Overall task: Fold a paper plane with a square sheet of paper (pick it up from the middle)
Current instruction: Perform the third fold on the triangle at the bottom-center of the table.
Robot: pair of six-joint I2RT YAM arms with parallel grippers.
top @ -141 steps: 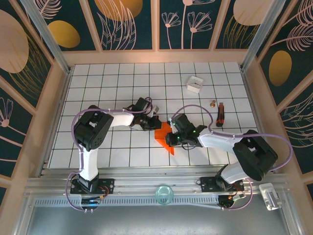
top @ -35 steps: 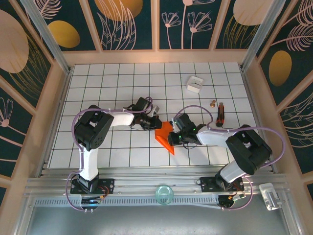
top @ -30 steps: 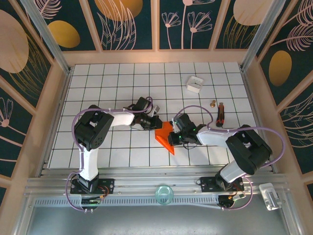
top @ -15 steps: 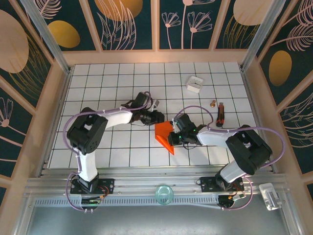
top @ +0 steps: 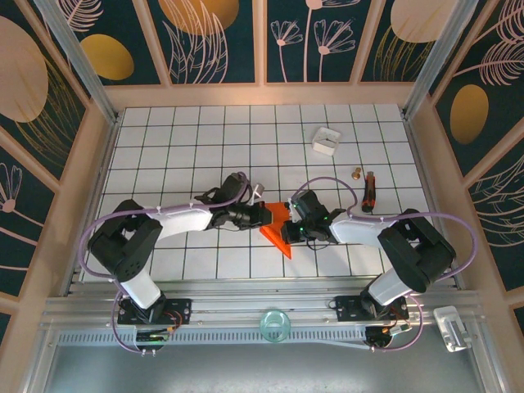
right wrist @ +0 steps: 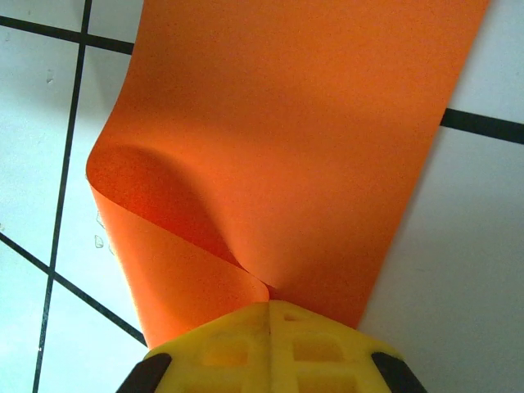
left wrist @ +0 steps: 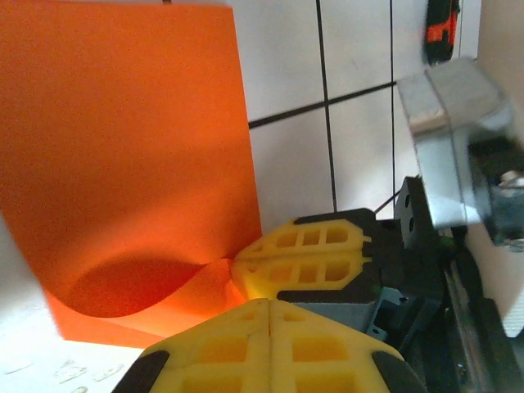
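The square sheet of paper point(top: 278, 239) is bright orange-red and lies mid-table, bent over itself in a loose curl rather than a dart shape. My right gripper point(top: 288, 225) is shut on its edge from the right. In the right wrist view the curled flaps of the sheet point(right wrist: 286, 123) meet at the closed tips of that gripper point(right wrist: 268, 304). My left gripper point(top: 266, 215) comes in from the left, shut, its tips point(left wrist: 268, 303) raised above the right gripper's yellow fingers point(left wrist: 307, 258). The sheet point(left wrist: 123, 147) lies just beyond them, and no paper shows between the left jaws.
A small white box point(top: 326, 140) sits at the back right. A small brown piece point(top: 357, 173) and a red-and-black tool point(top: 369, 191) lie to the right of the arms. A round glass object point(top: 275, 324) rests on the near rail. Wooden walls enclose the tiled table.
The left arm rose, ending beside the right gripper. Its jaws opened briefly and shut again. The sheet's raised left flap has dropped lower. The right arm stayed put.
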